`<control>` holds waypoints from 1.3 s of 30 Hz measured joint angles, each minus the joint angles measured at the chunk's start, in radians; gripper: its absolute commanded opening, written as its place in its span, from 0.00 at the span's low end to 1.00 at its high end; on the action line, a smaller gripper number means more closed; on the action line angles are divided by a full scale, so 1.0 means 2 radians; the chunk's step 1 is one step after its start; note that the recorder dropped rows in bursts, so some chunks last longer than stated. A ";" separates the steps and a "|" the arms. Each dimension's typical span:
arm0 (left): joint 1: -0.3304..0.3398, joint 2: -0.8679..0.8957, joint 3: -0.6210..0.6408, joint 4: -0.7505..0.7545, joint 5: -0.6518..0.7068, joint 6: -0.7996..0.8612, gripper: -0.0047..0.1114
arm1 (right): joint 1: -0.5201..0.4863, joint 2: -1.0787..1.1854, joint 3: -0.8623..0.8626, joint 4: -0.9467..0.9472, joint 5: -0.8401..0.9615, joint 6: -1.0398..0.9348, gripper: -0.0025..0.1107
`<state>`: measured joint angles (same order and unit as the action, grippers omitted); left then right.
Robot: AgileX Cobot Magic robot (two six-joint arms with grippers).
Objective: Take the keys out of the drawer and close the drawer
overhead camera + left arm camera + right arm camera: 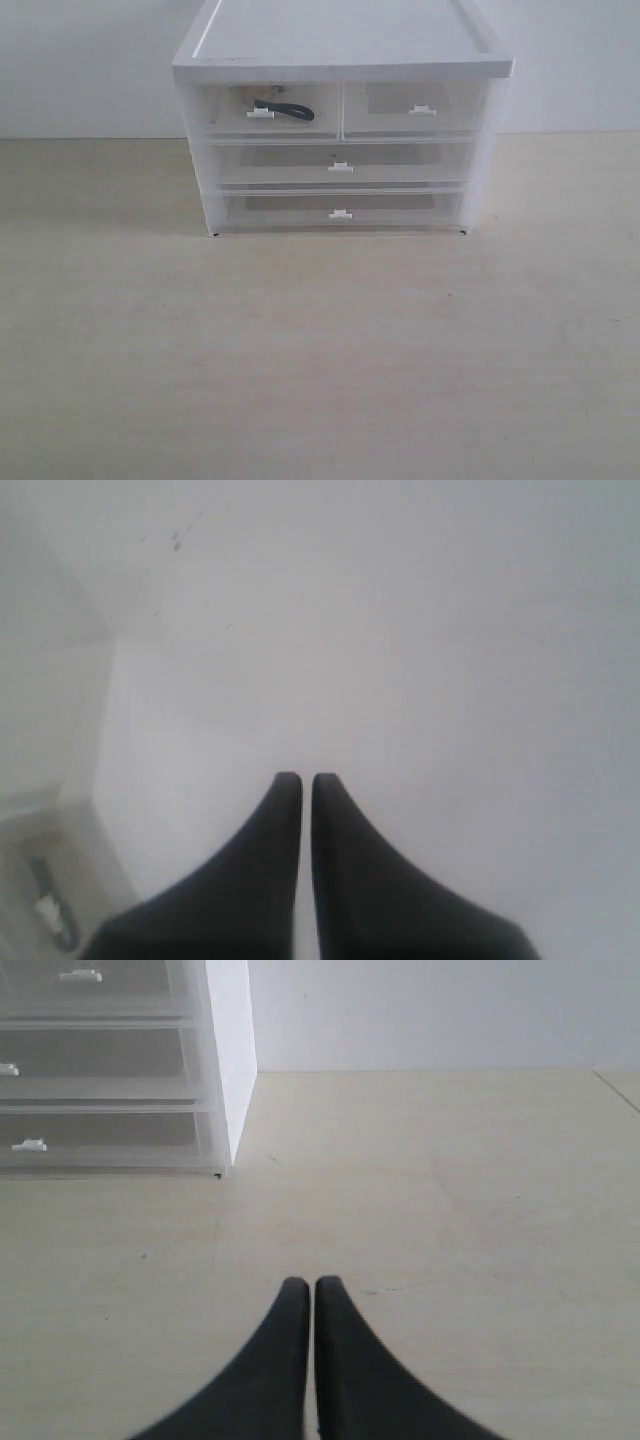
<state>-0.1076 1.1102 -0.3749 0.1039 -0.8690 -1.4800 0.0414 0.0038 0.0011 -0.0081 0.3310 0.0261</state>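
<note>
Exterior view: the drawer unit (340, 60) stands on the pale table (320, 360), with all four drawer fronts flush. The drawer (225, 105), the left one of the unit's top pair, is closed. The keys (287, 110) lie inside it, and their black strap shows dark through the translucent front just beside the tab handle (261, 114) (rings and charms are too faint to make out). Neither arm shows here.

Left wrist view: the left gripper (301, 780) has its two black fingers brought together, with only a thin slit between the tips and nothing held. It points at a plain white surface. A blurred bit of the unit's translucent front, with a dark loop behind it, shows off to one side.

Right wrist view: the right gripper (305, 1282) hangs over the table with its fingers likewise together and empty. It sits in front of the unit, off its right front corner and well apart from it.
</note>
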 measured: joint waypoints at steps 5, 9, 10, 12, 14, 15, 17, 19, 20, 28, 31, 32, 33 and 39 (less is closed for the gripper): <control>-0.092 0.092 0.000 -0.063 -0.045 0.014 0.08 | 0.000 0.000 0.000 0.000 0.000 0.000 0.02; -0.157 0.166 0.000 -0.105 -0.098 0.017 0.08 | 0.000 0.000 0.000 0.000 0.000 0.000 0.02; -0.177 0.189 0.000 -0.120 -0.111 0.017 0.08 | 0.000 0.000 0.000 0.000 0.000 0.000 0.02; -0.204 0.221 -0.002 -0.149 -0.131 0.017 0.08 | 0.000 0.000 0.000 0.000 0.000 0.000 0.02; -0.229 0.253 -0.007 -0.182 -0.149 0.017 0.08 | 0.000 0.000 0.000 0.000 0.000 0.000 0.02; -0.239 0.270 -0.012 -0.196 -0.156 0.017 0.08 | 0.000 0.000 0.000 0.000 0.000 0.000 0.02; -0.257 0.300 -0.027 -0.217 -0.162 0.017 0.08 | 0.000 0.000 0.000 0.000 0.000 0.000 0.02; -0.276 0.334 -0.053 -0.246 -0.166 0.017 0.08 | 0.000 0.000 0.000 0.000 0.000 0.000 0.02; -0.283 0.351 -0.069 -0.260 -0.167 0.017 0.08 | 0.000 0.000 0.000 0.000 0.000 0.000 0.02; -0.308 0.455 -0.199 -0.342 -0.169 0.026 0.08 | 0.000 0.000 0.000 0.000 0.000 0.000 0.02; -0.308 0.475 -0.238 -0.369 -0.169 0.055 0.08 | 0.000 0.000 0.000 0.000 0.000 0.000 0.02; -0.308 0.480 -0.249 -0.374 -0.169 0.067 0.08 | 0.000 0.000 0.000 0.000 0.000 0.000 0.02; -0.307 0.481 -0.255 -0.375 -0.169 0.079 0.08 | 0.000 0.000 0.000 0.000 0.000 0.000 0.02; -0.307 0.482 -0.280 -0.357 -0.171 0.135 0.08 | 0.000 0.000 0.000 0.000 0.000 0.000 0.02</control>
<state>-0.7225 2.0734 -0.9342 -0.6110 -1.2110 -1.2105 0.0414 0.0038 0.0011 -0.0081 0.3310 0.0261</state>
